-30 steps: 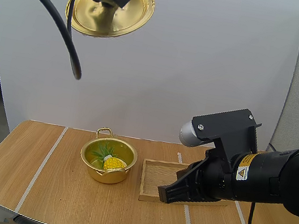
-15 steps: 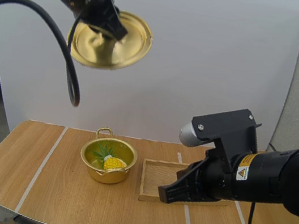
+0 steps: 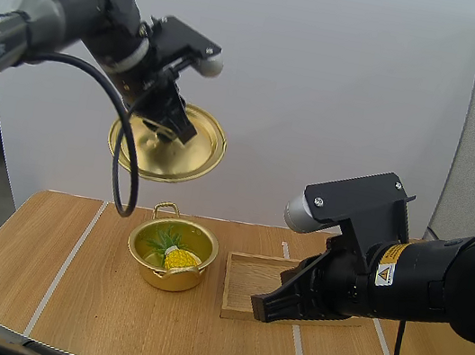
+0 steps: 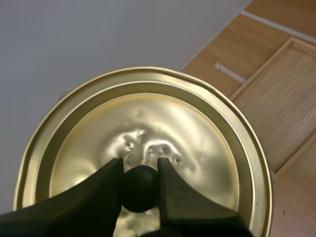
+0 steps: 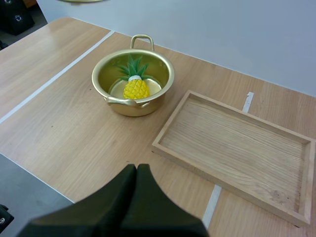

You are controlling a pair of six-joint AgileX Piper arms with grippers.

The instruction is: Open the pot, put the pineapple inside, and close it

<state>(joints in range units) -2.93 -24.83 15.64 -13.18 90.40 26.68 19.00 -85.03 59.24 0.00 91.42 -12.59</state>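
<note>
Gripping the lid by its knob, our left tool hangs it above the pot, ready to cover the pineapple inside; our right tool, closed empty, sits clear of the pot.

On the table the pot stands just left of the wooden tray, with the pineapple lying inside it. The lid hangs well above the pot (slightly behind it), held by the left gripper.
</note>
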